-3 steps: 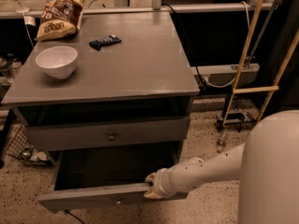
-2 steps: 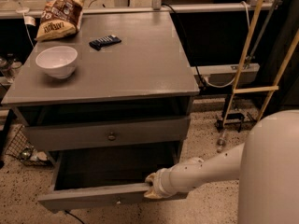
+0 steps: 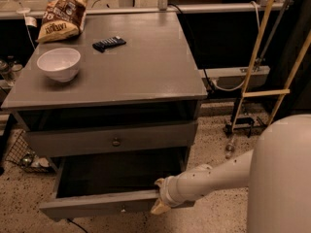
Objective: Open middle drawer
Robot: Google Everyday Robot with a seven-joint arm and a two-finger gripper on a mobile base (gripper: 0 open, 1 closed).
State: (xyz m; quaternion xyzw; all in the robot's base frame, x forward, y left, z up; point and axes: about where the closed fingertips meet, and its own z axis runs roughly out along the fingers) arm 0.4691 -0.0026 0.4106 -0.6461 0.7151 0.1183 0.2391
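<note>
We find the middle drawer (image 3: 92, 208) standing well out, the gripper (image 3: 160, 206) at one end of its front, apparently to draw it; its hold we cannot tell

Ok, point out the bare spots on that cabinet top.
Bare: the top's right half, right of the remote, and its front strip before the bowl. Crowded: back left, by the chip bag. The gripper is low at the open drawer's front.

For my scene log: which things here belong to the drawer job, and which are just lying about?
Job: middle drawer, pulled out; gripper at its front's right end.
Lying about: bowl, chip bag, remote, all on top.
</note>
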